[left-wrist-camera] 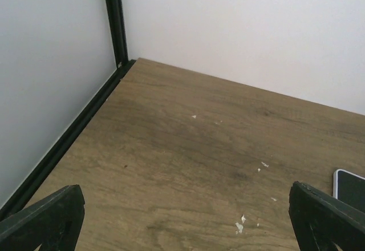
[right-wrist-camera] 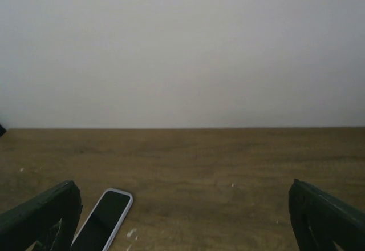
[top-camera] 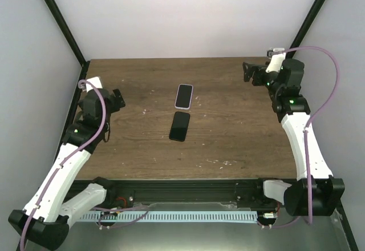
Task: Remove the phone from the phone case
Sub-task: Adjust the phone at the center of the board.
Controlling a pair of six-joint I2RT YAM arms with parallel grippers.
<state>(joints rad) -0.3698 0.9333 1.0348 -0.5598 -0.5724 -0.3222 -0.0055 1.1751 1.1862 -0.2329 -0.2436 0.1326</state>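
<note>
The phone (top-camera: 183,96), black glass, lies flat at the table's middle back, still seated in the pale lilac-pink phone case (top-camera: 191,92), which shows as a thin rim around it. In the right wrist view the phone (right-wrist-camera: 102,221) lies at lower left with the case rim (right-wrist-camera: 121,217) around it. In the left wrist view only a corner of it (left-wrist-camera: 351,186) shows at the right edge. My left gripper (top-camera: 118,98) (left-wrist-camera: 182,222) is open and empty at the left. My right gripper (top-camera: 247,71) (right-wrist-camera: 182,217) is open and empty at the back right.
A second all-black phone (top-camera: 179,126) without a rim lies just in front of the cased one. White flecks (left-wrist-camera: 239,226) dot the wooden table (top-camera: 239,131). Black frame posts (left-wrist-camera: 114,23) and white walls bound the left, right and back sides.
</note>
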